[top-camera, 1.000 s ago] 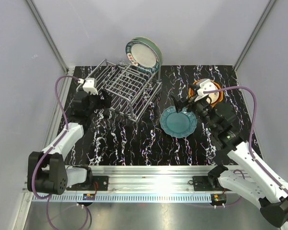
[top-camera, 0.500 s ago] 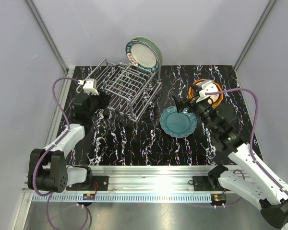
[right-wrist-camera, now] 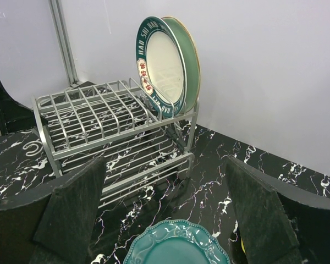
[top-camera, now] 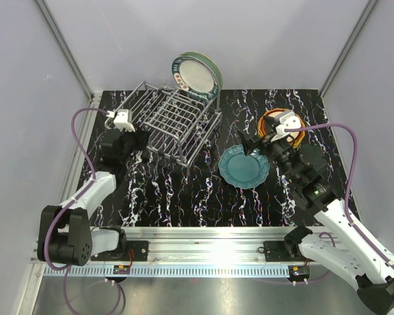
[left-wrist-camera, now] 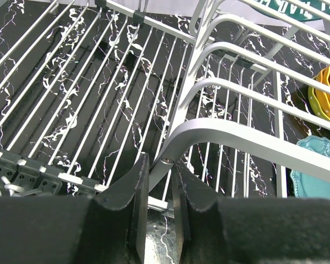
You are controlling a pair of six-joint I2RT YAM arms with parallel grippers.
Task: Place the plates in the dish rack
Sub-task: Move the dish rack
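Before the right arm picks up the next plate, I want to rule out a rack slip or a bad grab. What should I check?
1. The left pincer clamps a dish rack bar: ok.
2. The right pincer is open: ok.
3. The teal plate lies flat below the right pincer: ok.
4. Two racked plates stand at the far end: ok.
5. Free slots in front of them: ok.
6. Rack will hold steady under load: cannot tell.

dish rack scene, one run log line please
left fingers: clamped on silver wire dish rack | right fingers: open above dark teal scalloped plate | racked: two round plates upright
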